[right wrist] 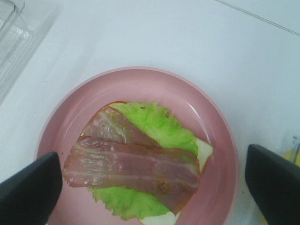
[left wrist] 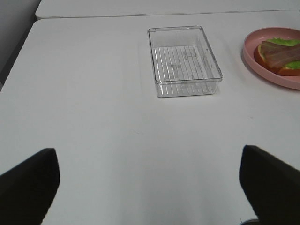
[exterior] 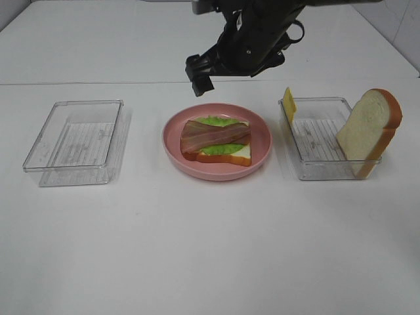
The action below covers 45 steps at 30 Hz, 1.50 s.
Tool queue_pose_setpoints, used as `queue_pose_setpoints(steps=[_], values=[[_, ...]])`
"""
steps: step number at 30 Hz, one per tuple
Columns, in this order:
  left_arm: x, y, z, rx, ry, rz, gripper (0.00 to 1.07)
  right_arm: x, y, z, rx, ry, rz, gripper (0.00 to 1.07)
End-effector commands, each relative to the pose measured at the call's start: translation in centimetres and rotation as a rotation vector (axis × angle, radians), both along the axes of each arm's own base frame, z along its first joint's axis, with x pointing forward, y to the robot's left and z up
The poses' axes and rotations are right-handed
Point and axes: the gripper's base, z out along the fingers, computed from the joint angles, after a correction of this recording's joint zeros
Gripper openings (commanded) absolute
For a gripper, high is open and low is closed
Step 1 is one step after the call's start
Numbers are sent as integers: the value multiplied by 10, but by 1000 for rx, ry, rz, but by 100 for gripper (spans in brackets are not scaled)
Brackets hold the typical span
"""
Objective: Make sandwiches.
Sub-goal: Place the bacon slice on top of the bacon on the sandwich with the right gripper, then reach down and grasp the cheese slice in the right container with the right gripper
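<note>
Right end effector spread above sandwich, well above pink plate rim

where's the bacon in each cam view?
Exterior high: bacon mid-picture, on the lettuce in the pink plate.
Left wrist: bacon at the picture's edge, beyond the clear tray.
Right wrist: bacon central, across the lettuce.
Shared landmark: the pink plate.

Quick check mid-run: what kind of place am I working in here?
Probably a lab or demo bench, not a real kitchen: a plain white table, a half-built toy sandwich on a pink plate, and clear plastic trays flanking it.
</note>
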Motion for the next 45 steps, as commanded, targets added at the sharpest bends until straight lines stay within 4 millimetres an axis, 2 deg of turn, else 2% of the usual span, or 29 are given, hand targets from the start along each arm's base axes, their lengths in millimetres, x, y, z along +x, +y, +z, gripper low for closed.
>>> queue_pose_setpoints(steps=[1, 2, 4, 5, 7, 8, 9, 13, 14, 19, 20, 21, 24, 25, 27, 29, 30, 32, 35, 37, 43, 45], values=[[-2, -1, 1, -9, -35, -1, 98, -4, -11, 27, 27, 52, -120, 99], [-2, -1, 1, -9, -35, -1, 98, -4, -11, 27, 27, 52, -120, 99], [-2, -1, 1, -9, -35, -1, 98, 2, -28, 45, 14, 122, -233, 99], [-2, -1, 1, -9, -35, -1, 98, 2, -28, 45, 14, 122, -233, 99], [-2, -1, 1, -9, -34, -1, 98, 11, -46, 62, 15, 148, -300, 99], [-2, -1, 1, -9, -34, -1, 98, 11, -46, 62, 15, 148, -300, 99], [-2, -1, 1, -9, -34, -1, 98, 18, -57, 69, 45, 157, -335, 98], [-2, -1, 1, -9, -34, -1, 98, 29, -70, 72, 94, 189, -368, 98], [-2, -1, 1, -9, -34, -1, 98, 37, -79, 68, 115, 209, -384, 98], [-2, -1, 1, -9, -34, -1, 98, 48, -93, 51, 107, 250, -416, 98], [-2, -1, 1, -9, -34, -1, 98, 52, -96, 40, 92, 276, -426, 98], [-2, -1, 1, -9, -34, -1, 98, 56, -97, 28, 79, 296, -427, 98], [-2, -1, 1, -9, -34, -1, 98, 58, -97, 22, 68, 302, -425, 98], [-2, -1, 1, -9, -34, -1, 98, 62, -96, 9, 53, 314, -417, 98], [-2, -1, 1, -9, -34, -1, 98, 64, -96, 4, 46, 323, -415, 98], [-2, -1, 1, -9, -34, -1, 98, 68, -95, -15, 31, 349, -415, 98], [-2, -1, 1, -9, -34, -1, 98, 68, -95, -15, 31, 349, -415, 98], [-2, -1, 1, -9, -34, -1, 98, 72, -94, -33, 18, 368, -417, 98], [-2, -1, 1, -9, -34, -1, 98, 73, -93, -37, 15, 373, -418, 98], [-2, -1, 1, -9, -34, -1, 98, 75, -93, -49, 4, 393, -419, 97], [-2, -1, 1, -9, -34, -1, 98, 76, -92, -52, 6, 387, -415, 95], [-2, -1, 1, -9, -34, -1, 98, 77, -92, -53, 6, 387, -415, 90]])
